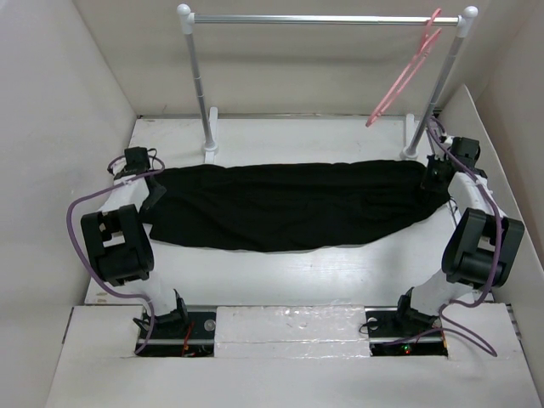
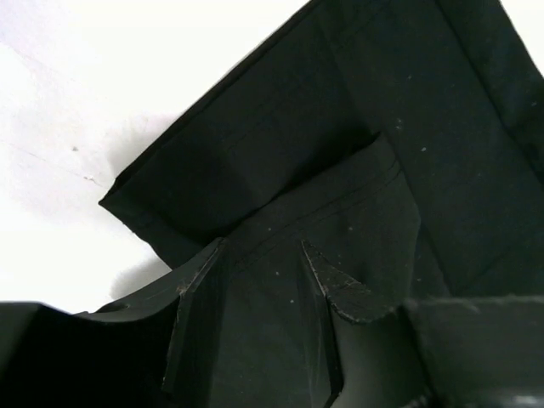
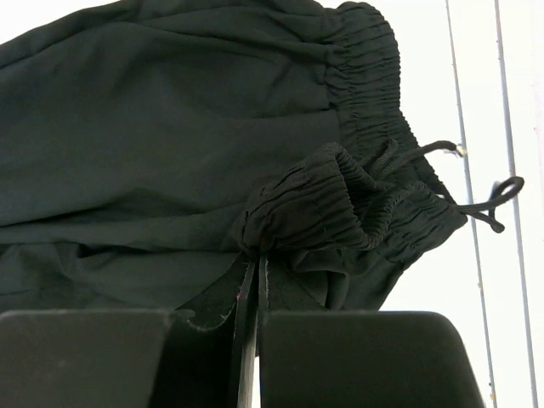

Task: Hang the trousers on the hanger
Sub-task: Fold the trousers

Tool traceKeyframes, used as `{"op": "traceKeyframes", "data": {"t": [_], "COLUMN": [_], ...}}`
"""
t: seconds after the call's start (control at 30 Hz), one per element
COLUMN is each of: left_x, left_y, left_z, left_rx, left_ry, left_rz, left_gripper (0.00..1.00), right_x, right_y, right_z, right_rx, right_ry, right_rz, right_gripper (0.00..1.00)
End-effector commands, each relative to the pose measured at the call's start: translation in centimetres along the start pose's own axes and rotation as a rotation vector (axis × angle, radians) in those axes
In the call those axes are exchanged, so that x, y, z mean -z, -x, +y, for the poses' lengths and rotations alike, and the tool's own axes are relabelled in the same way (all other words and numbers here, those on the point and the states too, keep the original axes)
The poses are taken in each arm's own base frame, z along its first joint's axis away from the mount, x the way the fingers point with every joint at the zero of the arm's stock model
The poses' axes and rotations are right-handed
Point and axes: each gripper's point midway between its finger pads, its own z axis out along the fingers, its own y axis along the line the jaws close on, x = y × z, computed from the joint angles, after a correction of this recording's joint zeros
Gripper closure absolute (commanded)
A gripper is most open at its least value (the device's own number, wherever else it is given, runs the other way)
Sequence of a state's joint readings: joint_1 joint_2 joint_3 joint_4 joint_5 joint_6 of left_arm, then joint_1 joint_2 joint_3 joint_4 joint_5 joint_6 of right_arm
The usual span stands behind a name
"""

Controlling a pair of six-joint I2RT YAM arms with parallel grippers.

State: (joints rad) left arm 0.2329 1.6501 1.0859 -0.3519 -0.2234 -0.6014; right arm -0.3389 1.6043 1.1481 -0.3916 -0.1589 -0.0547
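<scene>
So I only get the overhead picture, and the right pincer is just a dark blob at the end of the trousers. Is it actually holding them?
Observer: Yes. The right wrist view shows the right pincer shut on a bunched fold of the trousers, at the elastic waistband.
Operator: And the left one?
Observer: Its wrist view shows the left pincer with fingers apart over the hem of a leg, not pinching it.
Operator: Is there a string on them?
Observer: Yes, a thin drawstring pokes out by the waistband.
</scene>
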Motion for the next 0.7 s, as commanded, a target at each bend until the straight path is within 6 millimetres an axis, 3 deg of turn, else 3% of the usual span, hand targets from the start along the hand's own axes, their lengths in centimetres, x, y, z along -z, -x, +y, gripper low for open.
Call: {"op": "traceKeyframes", "data": {"t": [0.0, 0.13, 0.4, 0.53, 0.67], "left_x": [0.5, -0.6, -3.6, -3.5, -2.0], "left_y": [1.9, 1.7, 1.1, 1.5, 1.9], "left_z": [-1.6, -3.8, -4.6, -5.2, -5.0], "left_rx": [0.021, 0.017, 0.005, 0.017, 0.050], "left_ry": [-0.050, -0.055, -0.024, -0.048, -0.067], "left_rz": [-0.044, -0.029, 0.014, 0.008, -0.018], "left_gripper": [0.66, 0.65, 0.65, 0.65, 0.64], "right_x": [-0.3, -0.7, -1.0, -1.3, -1.5], "right_y": [1.6, 1.3, 0.9, 0.7, 0.3], "right_z": [1.1, 1.7, 2.1, 2.9, 3.4], "right_rx": [0.010, 0.027, 0.051, 0.076, 0.097], "right_ry": [0.048, 0.053, 0.065, 0.074, 0.071], "right_rz": [-0.064, -0.053, -0.043, -0.034, -0.020], "right_gripper": [1.00, 1.00, 1.00, 1.00, 1.00]}}
